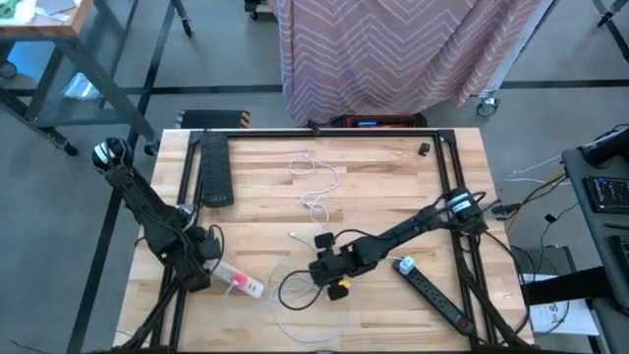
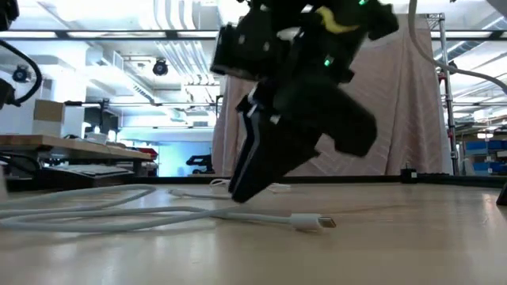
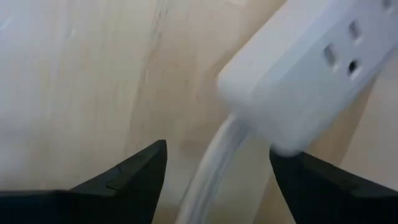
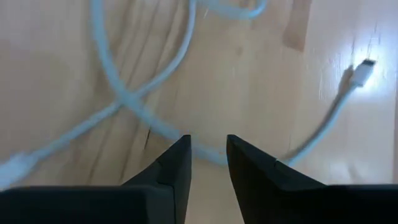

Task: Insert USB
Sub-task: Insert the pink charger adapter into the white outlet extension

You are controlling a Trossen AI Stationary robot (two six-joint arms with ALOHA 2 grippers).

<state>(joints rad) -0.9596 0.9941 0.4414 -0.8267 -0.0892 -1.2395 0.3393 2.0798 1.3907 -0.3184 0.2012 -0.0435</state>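
A white USB cable (image 1: 316, 187) snakes across the middle of the table, and its plug (image 4: 364, 67) lies flat on the wood, also seen as the plug (image 2: 317, 222) in the low view. My right gripper (image 1: 316, 267) points down at the table near the cable's near end. It is open by a narrow gap (image 4: 208, 142), and a stretch of cable (image 4: 124, 99) runs under its tips. My left gripper (image 1: 211, 254) is open (image 3: 217, 151) at the table's left. Its fingers stand either side of the cord (image 3: 214, 168) of a white power strip (image 3: 305, 68). My right gripper comes from above, pointing down, with its fingertips (image 2: 238, 190) at the table surface and the white cable (image 4: 155, 130) crossing the gap between them. Whether the fingers touch the cable cannot be told.
A black power strip (image 1: 216, 167) lies along the far left. Another (image 1: 437, 293) lies slanted at the near right. A small black block (image 1: 322, 239) and a dark cable loop (image 1: 290, 287) sit by my right gripper. A small black piece (image 1: 423, 149) lies far right.
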